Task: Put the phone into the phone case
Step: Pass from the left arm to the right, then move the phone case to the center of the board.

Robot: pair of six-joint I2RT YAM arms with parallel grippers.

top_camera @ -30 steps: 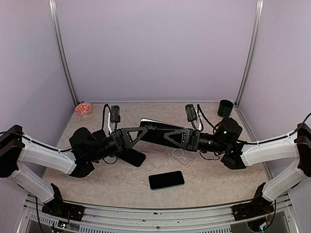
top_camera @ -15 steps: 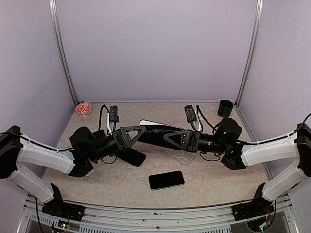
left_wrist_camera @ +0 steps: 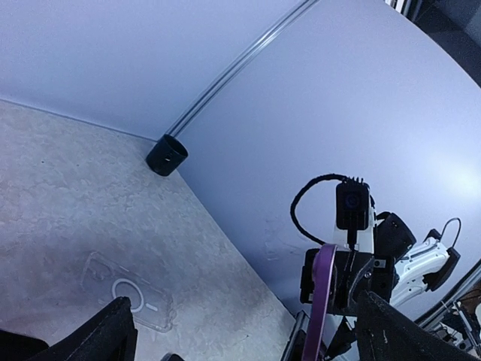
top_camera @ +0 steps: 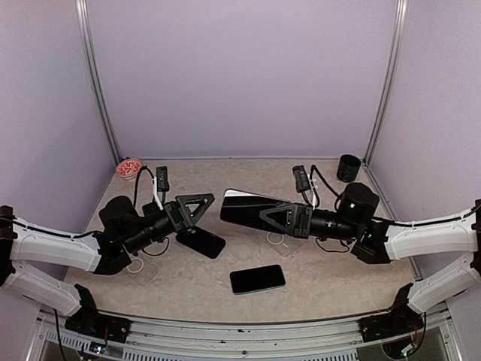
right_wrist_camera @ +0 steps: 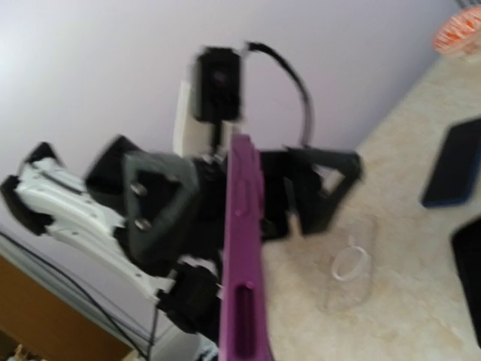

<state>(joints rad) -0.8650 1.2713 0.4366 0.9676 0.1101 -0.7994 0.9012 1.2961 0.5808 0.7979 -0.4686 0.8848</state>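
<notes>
A flat phone (top_camera: 242, 205) with a purple edge hangs above the middle of the table, and my right gripper (top_camera: 276, 216) is shut on its right end. In the right wrist view the phone (right_wrist_camera: 244, 248) runs edge-on up the middle; in the left wrist view its purple edge (left_wrist_camera: 322, 301) shows at the lower right. My left gripper (top_camera: 197, 213) is open just left of the phone and does not touch it; nothing lies between its fingers (left_wrist_camera: 113, 331). A clear phone case (top_camera: 279, 239) with a ring on it lies flat on the table under the right gripper; it also shows in both wrist views (left_wrist_camera: 128, 293) (right_wrist_camera: 349, 267).
A dark phone (top_camera: 201, 242) lies under the left gripper. Another phone with a teal edge (top_camera: 258, 279) lies near the front. A second clear case (top_camera: 140, 265) rests by the left arm. A black cup (top_camera: 348, 167) and a red-and-white bowl (top_camera: 129, 168) stand at the back corners.
My left gripper has opened, let go of the phone's left end and drawn back to the left. The right gripper still holds the phone and has shifted it slightly right.
</notes>
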